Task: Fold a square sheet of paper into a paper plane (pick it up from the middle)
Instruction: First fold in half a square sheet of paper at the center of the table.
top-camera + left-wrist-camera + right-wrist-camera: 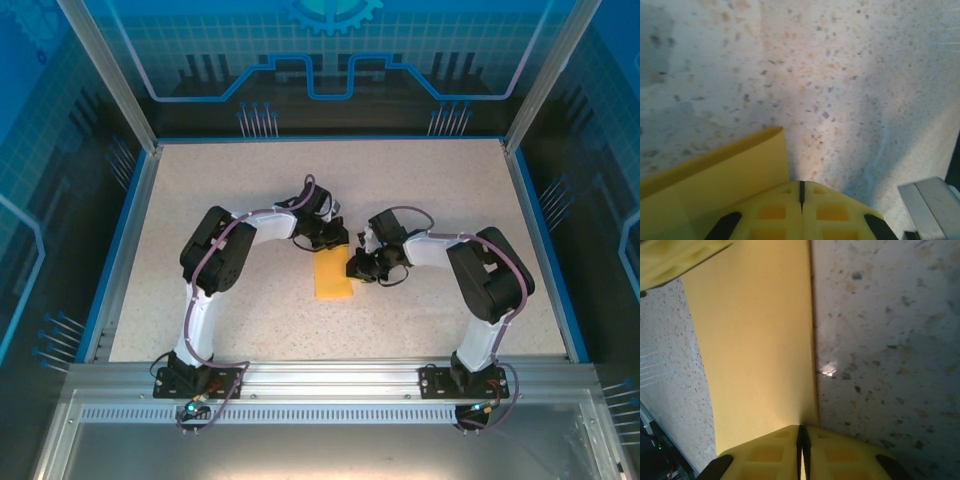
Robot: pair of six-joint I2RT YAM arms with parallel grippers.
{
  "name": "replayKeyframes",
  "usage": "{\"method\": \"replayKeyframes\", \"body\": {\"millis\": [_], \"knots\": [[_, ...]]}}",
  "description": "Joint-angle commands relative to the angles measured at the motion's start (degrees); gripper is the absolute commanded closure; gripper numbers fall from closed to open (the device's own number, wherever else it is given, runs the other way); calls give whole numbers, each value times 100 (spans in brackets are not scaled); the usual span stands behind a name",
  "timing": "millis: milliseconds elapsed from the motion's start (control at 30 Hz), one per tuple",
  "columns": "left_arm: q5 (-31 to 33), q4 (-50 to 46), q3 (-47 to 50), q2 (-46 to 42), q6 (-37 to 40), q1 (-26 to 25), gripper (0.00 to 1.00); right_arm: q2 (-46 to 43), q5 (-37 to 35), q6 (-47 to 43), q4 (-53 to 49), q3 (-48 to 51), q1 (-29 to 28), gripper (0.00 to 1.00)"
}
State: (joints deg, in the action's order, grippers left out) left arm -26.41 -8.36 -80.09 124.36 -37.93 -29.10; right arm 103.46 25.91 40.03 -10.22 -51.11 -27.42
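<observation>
Sitting at the far end of the folded sheet of paper (333,278), which lies at the middle of the desk (220,180), the left tool (333,241) has its fingers pressed together; the right tool (357,268), fingers slightly apart, meets the sheet's right long edge.

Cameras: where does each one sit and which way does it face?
Top external: above and behind the bases, looking down at the table; both arms show, left tool and right tool meeting at the paper.
Left wrist: on the left arm, looking down along the shut left tool at table, paper at lower left.
Right wrist: on the right arm, looking down past the right tool, slightly open at the paper's edge.
Shared: all three see paper and table.
</observation>
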Motion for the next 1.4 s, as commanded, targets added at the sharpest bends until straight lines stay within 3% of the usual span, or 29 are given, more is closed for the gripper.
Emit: {"method": "replayKeyframes", "body": {"millis": [0,367,633,867,1133,1367], "knots": [[324,-324,-112,190,243,-15,100,26,-147,-192,-751,138,-211,87],[383,-360,-86,242,306,-13,100,-526,211,-241,-920,877,-419,87],[31,-232,-121,31,167,-14,100,-1369,-104,-85,-654,458,-239,84],[-277,-36,-218,-303,-25,-8,100,-573,-323,111,-276,-165,-97,85],[-118,-65,-195,-277,31,-7,99,182,-192,220,-14,-428,-106,86],[93,-179,-279,-66,219,80,100,324,-253,163,-212,-269,-90,87]]}}
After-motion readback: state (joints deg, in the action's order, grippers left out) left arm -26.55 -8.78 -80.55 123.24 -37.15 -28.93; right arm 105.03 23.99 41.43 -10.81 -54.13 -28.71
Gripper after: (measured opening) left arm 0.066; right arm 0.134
